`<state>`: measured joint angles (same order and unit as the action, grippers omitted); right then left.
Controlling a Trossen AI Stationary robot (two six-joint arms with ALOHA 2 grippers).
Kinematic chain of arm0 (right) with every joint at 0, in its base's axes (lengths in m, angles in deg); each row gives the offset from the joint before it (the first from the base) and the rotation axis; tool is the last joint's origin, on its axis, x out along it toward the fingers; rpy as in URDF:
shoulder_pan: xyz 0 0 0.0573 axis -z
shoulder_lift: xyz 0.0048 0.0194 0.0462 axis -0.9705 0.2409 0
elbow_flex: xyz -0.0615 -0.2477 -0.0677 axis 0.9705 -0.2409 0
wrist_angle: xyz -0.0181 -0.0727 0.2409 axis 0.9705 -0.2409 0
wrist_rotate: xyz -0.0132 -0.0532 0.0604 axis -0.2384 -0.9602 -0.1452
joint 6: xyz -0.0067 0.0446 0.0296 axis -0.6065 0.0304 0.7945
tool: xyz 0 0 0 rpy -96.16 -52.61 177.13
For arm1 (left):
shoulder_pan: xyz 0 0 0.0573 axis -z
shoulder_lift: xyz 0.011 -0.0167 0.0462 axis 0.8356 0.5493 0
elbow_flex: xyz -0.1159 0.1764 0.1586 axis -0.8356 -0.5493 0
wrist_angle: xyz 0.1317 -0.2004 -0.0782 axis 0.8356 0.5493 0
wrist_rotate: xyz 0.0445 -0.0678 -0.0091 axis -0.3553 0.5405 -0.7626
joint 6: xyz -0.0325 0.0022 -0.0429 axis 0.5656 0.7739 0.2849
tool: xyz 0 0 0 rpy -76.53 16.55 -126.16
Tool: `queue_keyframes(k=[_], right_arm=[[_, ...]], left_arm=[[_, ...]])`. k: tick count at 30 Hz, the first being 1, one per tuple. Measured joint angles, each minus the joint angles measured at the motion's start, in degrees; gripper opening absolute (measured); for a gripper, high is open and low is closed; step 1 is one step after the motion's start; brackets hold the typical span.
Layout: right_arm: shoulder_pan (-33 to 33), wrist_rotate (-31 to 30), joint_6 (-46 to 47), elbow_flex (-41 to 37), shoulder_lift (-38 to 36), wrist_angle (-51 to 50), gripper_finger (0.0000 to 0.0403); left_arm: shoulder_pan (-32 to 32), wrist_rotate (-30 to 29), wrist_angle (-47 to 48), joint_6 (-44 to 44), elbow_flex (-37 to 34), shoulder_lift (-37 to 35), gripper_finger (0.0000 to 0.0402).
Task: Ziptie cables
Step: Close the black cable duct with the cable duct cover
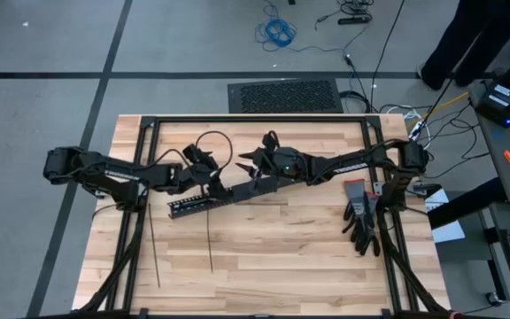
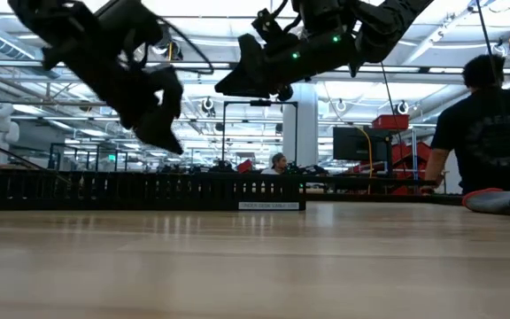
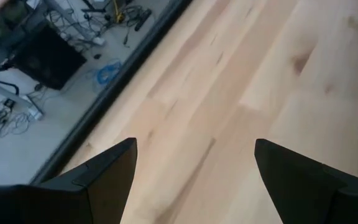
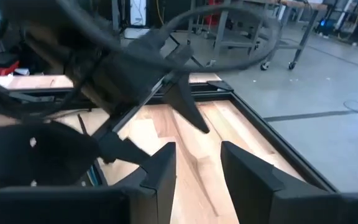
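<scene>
While our left fingers (image 3: 194,180) hang spread and empty and our right fingers (image 4: 197,171) sit half-parted on nothing, two zipties (image 1: 153,248) lie near the counter's (image 1: 282,257) front-left corner; no cables are in our grip, so we judge reaching the bundle comes next.

A grey concrete floor (image 1: 51,53) crossed by dark tape lines surrounds the wooden table (image 1: 273,257), with a black ribbed mat (image 1: 284,96) just beyond its far edge and a blue coiled cable (image 1: 275,34) lying farther out among loose black cords. Across the table the room opens into a bright workshop under rows of ceiling lights (image 2: 215,9), with a white pillar (image 2: 305,124), a red cabinet (image 2: 390,122) and metal-framed benches. A person in a dark shirt (image 2: 490,124) stands with their back turned at the right.
</scene>
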<state>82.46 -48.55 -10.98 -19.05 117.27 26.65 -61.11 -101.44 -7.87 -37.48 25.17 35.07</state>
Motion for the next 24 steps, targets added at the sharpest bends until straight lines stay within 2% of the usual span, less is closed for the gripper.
queue_keyframes(k=[6, 11, 16, 19, 21, 24], right_arm=[[0.54, -0.07, 2.18, 0.00, -0.01, 0.04, 0.0121], [1.54, -0.11, 5.63, 0.00, 0.01, 0.04, 0.0121], [3.76, -0.05, 6.57, 0.00, 0.02, 0.01, 0.0121], [6.04, 0.22, 14.09, 0.02, 0.00, -1.41, 0.0121], [7.59, 2.57, 19.09, 0.02, 0.02, -3.69, 0.0121], [9.15, 7.75, 21.81, 0.02, 0.02, -5.16, 0.0121]], left_arm=[[-0.42, -0.82, -0.30, -0.80, 0.15, -0.99, 0.0322], [0.79, 3.87, -0.35, -0.20, 0.37, -1.22, 0.0322], [1.62, 4.52, -0.75, 1.35, 0.15, -1.18, 0.0322], [1.60, 4.55, -2.64, 1.59, 0.38, -1.48, 0.0322], [1.60, 4.92, -2.65, 2.31, 1.25, -2.17, 0.0322], [1.62, 7.00, -3.25, 2.33, 2.17, -3.66, 0.0322]])
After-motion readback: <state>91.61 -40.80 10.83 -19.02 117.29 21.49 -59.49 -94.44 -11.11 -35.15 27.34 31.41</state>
